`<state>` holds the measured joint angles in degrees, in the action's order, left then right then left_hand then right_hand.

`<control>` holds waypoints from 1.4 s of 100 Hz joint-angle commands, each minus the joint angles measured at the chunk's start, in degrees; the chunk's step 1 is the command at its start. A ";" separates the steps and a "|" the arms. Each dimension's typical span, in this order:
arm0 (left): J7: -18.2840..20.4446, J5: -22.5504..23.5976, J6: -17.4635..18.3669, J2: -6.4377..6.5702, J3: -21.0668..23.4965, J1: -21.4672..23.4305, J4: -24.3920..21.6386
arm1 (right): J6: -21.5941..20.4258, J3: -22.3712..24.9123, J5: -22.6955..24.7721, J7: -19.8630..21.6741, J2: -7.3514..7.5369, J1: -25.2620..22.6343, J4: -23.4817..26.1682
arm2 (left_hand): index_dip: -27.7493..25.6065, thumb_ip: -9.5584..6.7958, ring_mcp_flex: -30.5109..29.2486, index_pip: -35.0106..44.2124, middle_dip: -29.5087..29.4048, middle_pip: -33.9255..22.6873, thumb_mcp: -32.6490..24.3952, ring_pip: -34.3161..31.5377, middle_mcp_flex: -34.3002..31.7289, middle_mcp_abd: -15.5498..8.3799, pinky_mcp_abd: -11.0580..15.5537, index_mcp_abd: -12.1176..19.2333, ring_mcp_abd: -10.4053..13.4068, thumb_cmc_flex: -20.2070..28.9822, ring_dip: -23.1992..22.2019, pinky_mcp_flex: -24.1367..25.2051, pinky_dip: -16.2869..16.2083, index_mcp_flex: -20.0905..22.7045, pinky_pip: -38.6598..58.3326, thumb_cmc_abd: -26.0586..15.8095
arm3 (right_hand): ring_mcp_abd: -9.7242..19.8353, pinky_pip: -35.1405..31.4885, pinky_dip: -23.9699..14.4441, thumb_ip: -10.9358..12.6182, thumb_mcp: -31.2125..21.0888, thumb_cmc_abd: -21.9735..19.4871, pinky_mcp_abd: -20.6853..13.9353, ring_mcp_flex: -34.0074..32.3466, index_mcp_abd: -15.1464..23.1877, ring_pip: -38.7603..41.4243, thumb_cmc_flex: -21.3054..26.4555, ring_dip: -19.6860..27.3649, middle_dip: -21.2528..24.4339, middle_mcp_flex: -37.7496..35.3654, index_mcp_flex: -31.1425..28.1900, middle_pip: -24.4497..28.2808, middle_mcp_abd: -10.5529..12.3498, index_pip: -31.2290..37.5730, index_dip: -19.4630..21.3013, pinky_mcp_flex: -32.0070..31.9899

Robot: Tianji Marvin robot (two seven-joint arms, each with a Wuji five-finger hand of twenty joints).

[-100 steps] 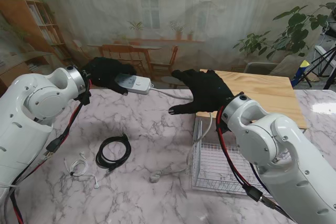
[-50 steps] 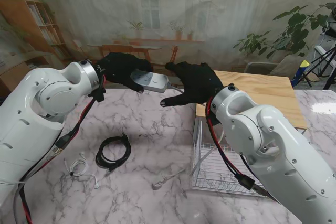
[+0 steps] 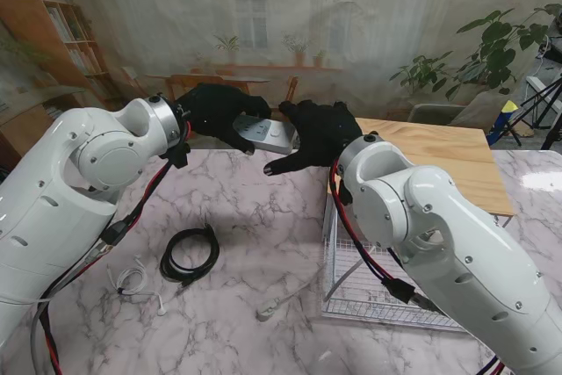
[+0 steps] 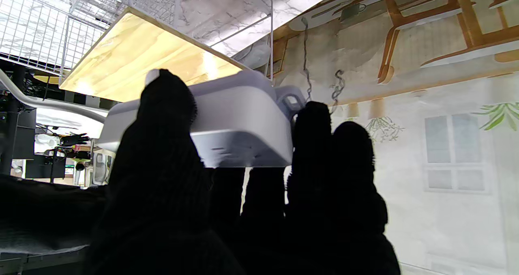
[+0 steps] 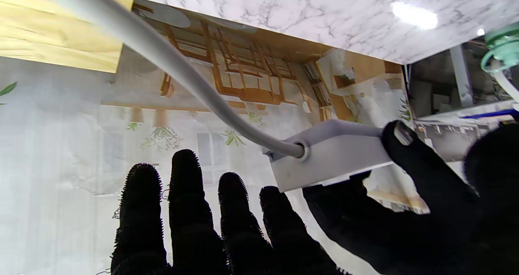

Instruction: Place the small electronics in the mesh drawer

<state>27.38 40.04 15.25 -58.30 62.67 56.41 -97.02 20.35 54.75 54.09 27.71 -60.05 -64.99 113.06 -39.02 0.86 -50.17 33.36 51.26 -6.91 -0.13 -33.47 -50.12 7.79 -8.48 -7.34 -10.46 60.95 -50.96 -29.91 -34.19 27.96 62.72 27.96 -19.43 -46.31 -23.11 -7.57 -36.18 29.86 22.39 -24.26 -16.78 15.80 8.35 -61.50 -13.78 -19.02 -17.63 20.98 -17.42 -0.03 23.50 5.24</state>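
Up above the far edge of the marble tabletop [image 3: 255,208], the left hand [image 3: 218,111] grasps a white power strip [image 3: 269,133], thumb on one face and fingers on the other, while the right hand [image 3: 320,133] hangs just beside the strip's cord end with its fingers spread, gripping nothing. Its grey cord [image 5: 170,60] trails down toward the white mesh drawer [image 3: 369,292] at the tabletop's right side, under a wooden board [image 3: 439,160]; a coiled black cable [image 3: 189,255] and white earphones [image 3: 136,280] lie near the left edge.

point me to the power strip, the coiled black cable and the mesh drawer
white plastic power strip [image 3: 268,133]: stand view, its top face between the hands
coiled black cable [image 3: 189,256]: stand view, the loop's near side
white wire mesh drawer [image 3: 351,283]: stand view, its floor grid
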 commanded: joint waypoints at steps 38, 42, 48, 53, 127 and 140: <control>0.72 -2.18 -3.11 -0.78 -1.27 -1.07 -2.04 | 6.25 -7.45 1.16 5.27 -0.16 8.96 -4.79 | -3.94 -5.74 -3.82 11.26 3.91 -6.66 -11.92 -5.07 -6.39 -2.34 4.32 9.14 0.11 11.41 -2.09 -2.87 -1.98 5.96 2.95 -6.46 | -4.62 4.12 0.78 -1.45 -3.96 4.03 8.43 1.92 -0.44 -5.74 -2.73 5.92 0.15 5.50 -0.01 -0.33 -1.46 4.35 5.30 -4.32; 0.66 -2.20 -3.02 -0.79 -1.35 -1.07 -2.13 | 6.53 -8.00 1.00 5.42 -0.16 9.57 -5.36 | -3.93 -5.72 -3.83 11.29 3.95 -6.68 -12.00 -5.06 -6.40 -2.44 4.36 9.15 0.13 11.39 -2.12 -2.92 -2.01 5.94 2.90 -6.43 | -4.54 3.96 0.88 -0.99 -2.90 2.99 8.54 2.26 0.45 -5.55 -1.52 5.91 -0.70 6.14 -1.16 0.27 -0.83 6.25 6.97 -4.55; 0.65 -2.26 -2.91 -0.79 -1.48 -1.08 -2.26 | 6.88 -8.69 0.27 4.92 -0.24 10.25 -6.30 | -3.93 -5.67 -3.80 11.40 3.98 -6.67 -12.09 -5.00 -6.41 -2.45 4.44 9.24 -0.01 11.31 -2.16 -2.98 -2.05 5.97 2.79 -6.43 | -4.18 3.74 1.18 -0.14 -0.55 1.50 9.02 2.53 2.51 -5.58 1.04 6.00 -2.24 6.84 -3.33 1.16 0.15 9.54 9.46 -4.81; 0.62 -2.36 -2.91 -0.81 -1.61 -1.12 -2.32 | 7.17 -9.12 -0.31 4.32 -0.33 10.59 -7.02 | -3.90 -5.64 -3.85 11.43 3.98 -6.67 -12.18 -5.01 -6.46 -2.45 4.37 9.21 -0.05 11.31 -2.20 -3.08 -2.10 5.95 2.78 -6.39 | -4.05 3.61 1.39 0.38 1.50 -0.25 9.25 3.05 4.60 -5.77 3.23 6.24 -2.89 7.60 -4.59 1.30 0.57 12.34 11.43 -5.07; -0.19 -4.04 -2.15 -1.01 -2.21 -1.20 -2.44 | 6.55 -9.36 -1.83 -2.80 -1.50 10.22 -9.96 | 5.67 -3.53 11.75 -10.62 -25.67 -7.30 -3.61 14.28 14.32 1.01 0.82 5.55 -1.23 2.68 11.94 11.22 0.82 0.09 -12.10 -15.79 | 3.07 0.35 2.63 -0.99 -1.42 -15.43 7.49 -5.24 22.97 -2.29 34.38 -4.47 -11.54 -9.52 -30.39 11.68 7.72 54.98 17.44 -3.12; -1.76 -3.96 -1.30 -1.13 -0.10 0.59 -3.18 | 5.00 -7.73 -1.78 -3.08 -1.43 8.99 -9.05 | 13.15 -2.19 23.44 -21.98 -33.66 0.48 0.74 20.86 24.76 2.99 -0.71 3.99 -2.94 -5.39 21.90 20.61 6.96 -6.48 -22.78 -20.77 | 4.15 -1.43 2.31 0.31 -7.41 -14.11 6.91 -8.97 19.00 -1.21 32.86 -5.37 -14.14 -11.98 -31.26 14.12 8.32 57.46 21.53 -2.26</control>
<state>26.37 36.07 13.34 -59.04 61.94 56.42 -98.81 25.10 47.07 52.31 24.74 -61.46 -55.26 103.35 -29.74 -0.03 -30.10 18.71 19.98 -9.11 0.52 -15.15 -29.65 9.24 -8.79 -9.65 -12.09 57.11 -31.82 -12.24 -29.29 28.01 43.01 11.20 -16.18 -46.66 -20.94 -7.83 -21.05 28.67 29.71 -31.57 -3.90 14.15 32.73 -65.63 -26.71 -29.85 -40.47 33.36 -9.84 54.61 43.41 3.25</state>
